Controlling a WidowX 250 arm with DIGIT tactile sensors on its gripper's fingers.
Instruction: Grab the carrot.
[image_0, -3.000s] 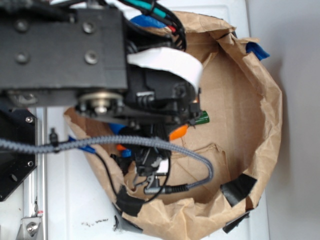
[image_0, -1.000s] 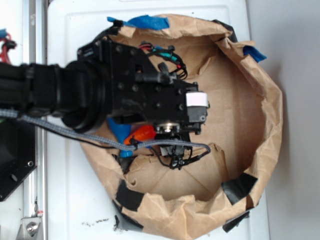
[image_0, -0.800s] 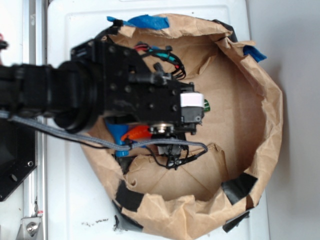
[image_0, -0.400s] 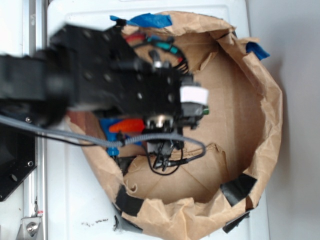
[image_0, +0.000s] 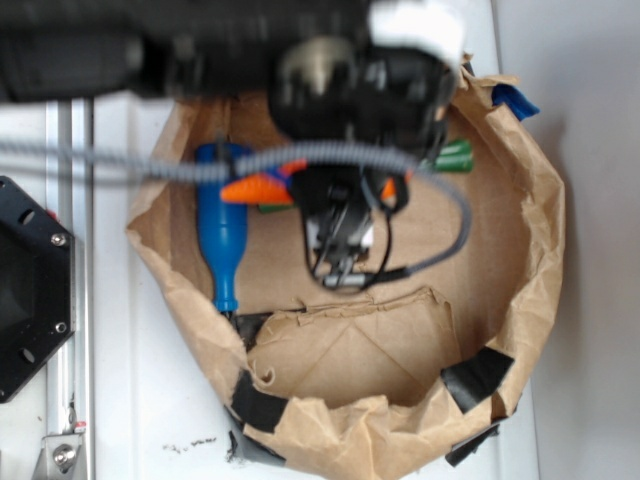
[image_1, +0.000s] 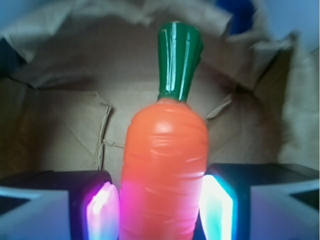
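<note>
- Filling the bottom centre of the wrist view, the glossy orange toy carrot (image_1: 165, 170) with shallow ridges stands between the two black fingers (image_1: 227, 200) of the black robot gripper (image_1: 160, 207), whose glowing pads press against its sides; the claw is clenched on the carrot.
- The carrot's dark green conical stem cap (image_1: 179, 62) points to the upper centre of that frame, away from the camera.
- Behind the carrot lie the creased brown paper walls of the crumpled paper enclosure (image_1: 55, 135).
- In the exterior view, the blurred gripper (image_0: 345, 185) hangs at the upper centre of the frame, over the brown paper floor.
- An orange strip of carrot (image_0: 260, 187) shows to the left of the gripper, and a green end shows to its right.
- A blue bottle-shaped toy (image_0: 224, 225) lies at the left inside the enclosure, narrow end toward the bottom of the frame.
- The paper wall (image_0: 540, 250) carries black tape patches (image_0: 476, 377) at the lower right and sits on a white table (image_0: 150, 400).
</note>
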